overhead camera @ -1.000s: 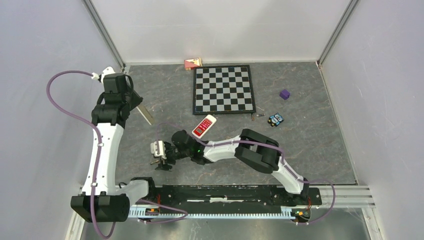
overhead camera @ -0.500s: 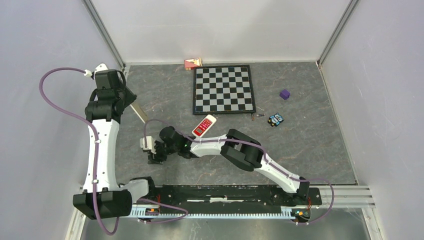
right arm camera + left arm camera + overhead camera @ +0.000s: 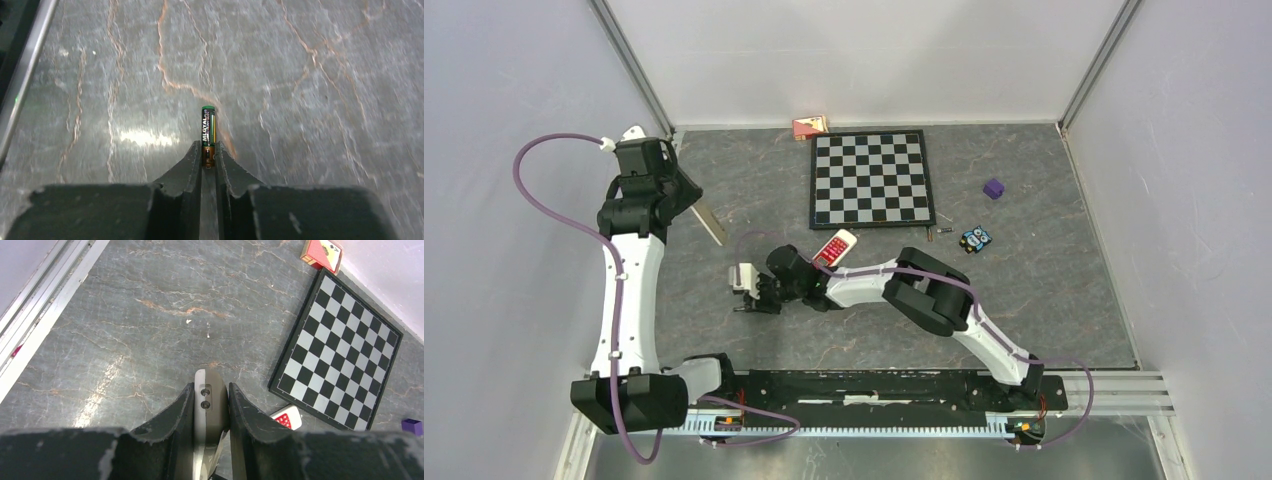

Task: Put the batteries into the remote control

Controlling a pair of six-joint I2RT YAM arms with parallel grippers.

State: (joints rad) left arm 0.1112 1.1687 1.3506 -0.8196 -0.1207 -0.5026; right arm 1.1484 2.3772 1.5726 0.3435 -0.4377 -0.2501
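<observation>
While the right gripper (image 3: 208, 152) pinches one battery (image 3: 208, 125) and the left gripper (image 3: 211, 405) squeezes a beige piece (image 3: 207, 377), I think the battery goes to the red remote (image 3: 832, 250) next.

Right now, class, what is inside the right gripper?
A battery is pinched in the right gripper, its green end poking out. The fingers cover the sides of its lower part.

Bright, even light; white glare on the table (image 3: 145, 137), foreground softly blurred
</observation>
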